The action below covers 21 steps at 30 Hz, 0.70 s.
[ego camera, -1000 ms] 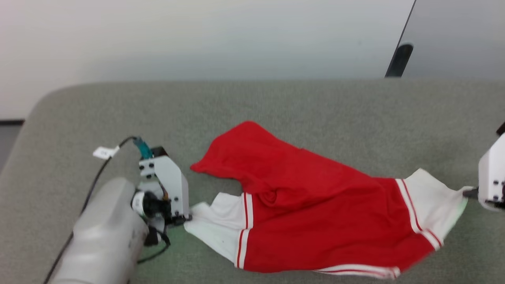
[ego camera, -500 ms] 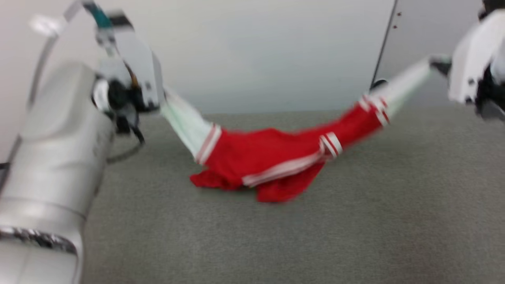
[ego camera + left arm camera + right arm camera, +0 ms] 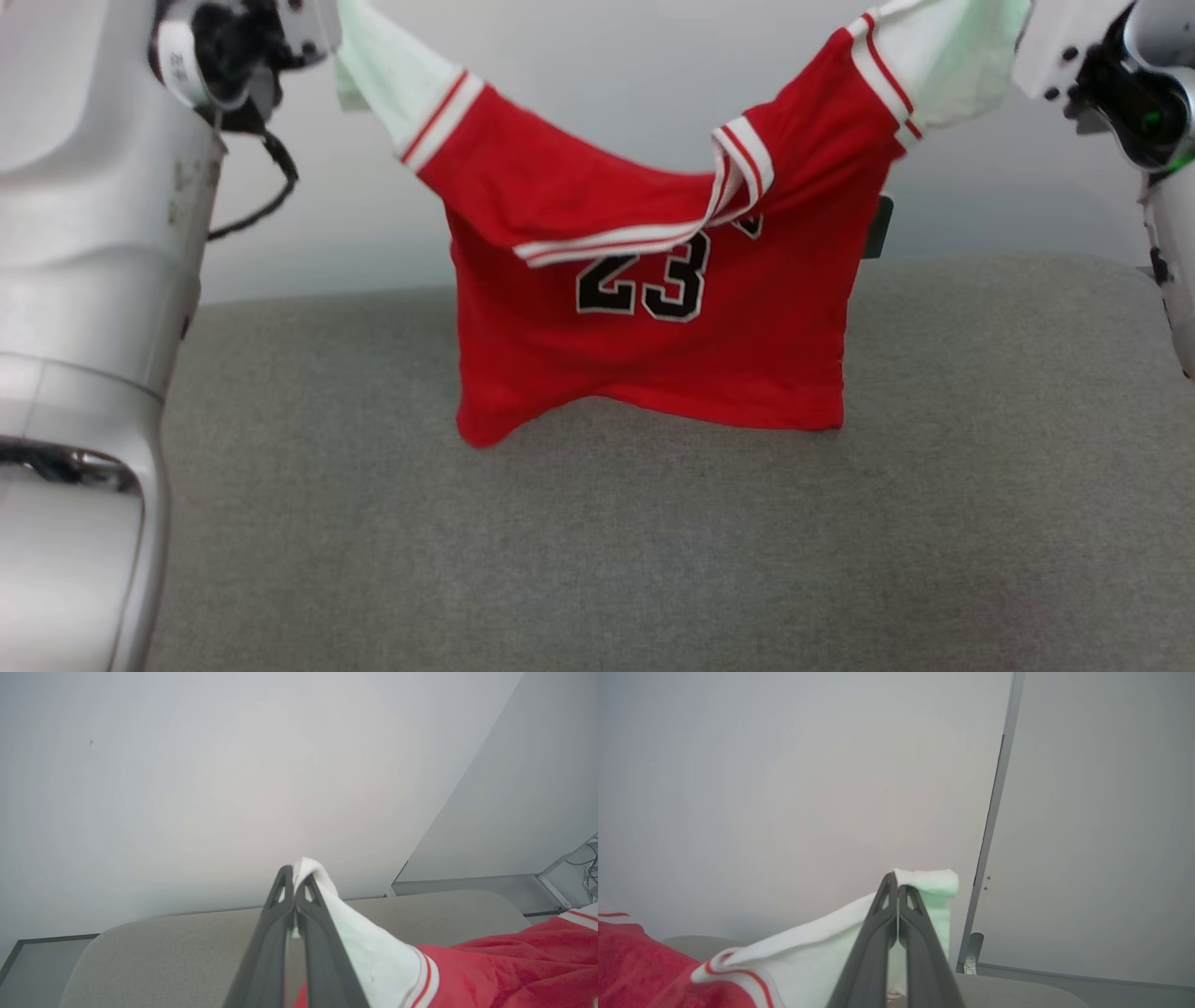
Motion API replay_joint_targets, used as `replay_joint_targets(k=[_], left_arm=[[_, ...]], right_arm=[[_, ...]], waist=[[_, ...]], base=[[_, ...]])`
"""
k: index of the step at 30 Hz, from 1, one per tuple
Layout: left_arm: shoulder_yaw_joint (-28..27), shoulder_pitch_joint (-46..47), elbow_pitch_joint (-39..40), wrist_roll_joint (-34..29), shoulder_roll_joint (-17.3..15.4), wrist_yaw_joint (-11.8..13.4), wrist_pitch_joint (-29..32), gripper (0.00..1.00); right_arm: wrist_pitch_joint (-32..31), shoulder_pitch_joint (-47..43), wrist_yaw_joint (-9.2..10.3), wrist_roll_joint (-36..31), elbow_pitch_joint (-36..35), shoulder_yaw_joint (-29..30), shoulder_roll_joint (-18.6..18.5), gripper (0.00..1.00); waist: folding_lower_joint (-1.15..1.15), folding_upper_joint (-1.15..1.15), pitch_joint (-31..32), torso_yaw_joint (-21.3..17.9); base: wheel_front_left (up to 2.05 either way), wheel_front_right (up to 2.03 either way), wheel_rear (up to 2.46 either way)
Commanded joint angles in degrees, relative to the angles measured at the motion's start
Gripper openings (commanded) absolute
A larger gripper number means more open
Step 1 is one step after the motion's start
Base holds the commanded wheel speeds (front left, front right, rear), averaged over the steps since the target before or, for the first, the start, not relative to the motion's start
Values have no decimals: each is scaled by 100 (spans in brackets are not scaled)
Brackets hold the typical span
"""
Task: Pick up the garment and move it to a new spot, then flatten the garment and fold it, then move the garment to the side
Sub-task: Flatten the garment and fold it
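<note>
Garment (image 3: 653, 364) aloft, left hand (image 3: 293, 871) clamped on it (right hand (image 3: 896, 880) too)

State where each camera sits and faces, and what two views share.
Head view: on the head, facing down at the garment over the grey surface; left arm, right arm show.
Left wrist view: along the left gripper, shut on a sleeve, facing the wall.
Right wrist view: along the right gripper, likewise.
Wrist views share wall and garment.

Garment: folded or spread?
Spread: garment hangs between left gripper and right gripper, each pinching a white sleeve. Hem touching grey surface: cannot tell.
</note>
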State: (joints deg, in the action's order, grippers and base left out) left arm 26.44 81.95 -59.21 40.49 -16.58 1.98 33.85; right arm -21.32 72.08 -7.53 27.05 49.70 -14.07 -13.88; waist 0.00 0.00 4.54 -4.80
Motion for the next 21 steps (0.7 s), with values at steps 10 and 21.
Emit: replay_joint_targets(k=[10, 21], left_arm=[[-228, 726, -477, 75, 133, 66, -1013, 0], [-232, 2326, -514, -159, 87, -166, -2345, 0]], right_arm=[[1200, 854, 5, -49, 796, -249, 234, 0], [3142, 2413, 5, -753, 1604, 18, 361, 0]], waist=[[0, 0, -770, 44], [0, 0, -2888, -10]], base=[[0, 0, 0], [0, 0, 0]])
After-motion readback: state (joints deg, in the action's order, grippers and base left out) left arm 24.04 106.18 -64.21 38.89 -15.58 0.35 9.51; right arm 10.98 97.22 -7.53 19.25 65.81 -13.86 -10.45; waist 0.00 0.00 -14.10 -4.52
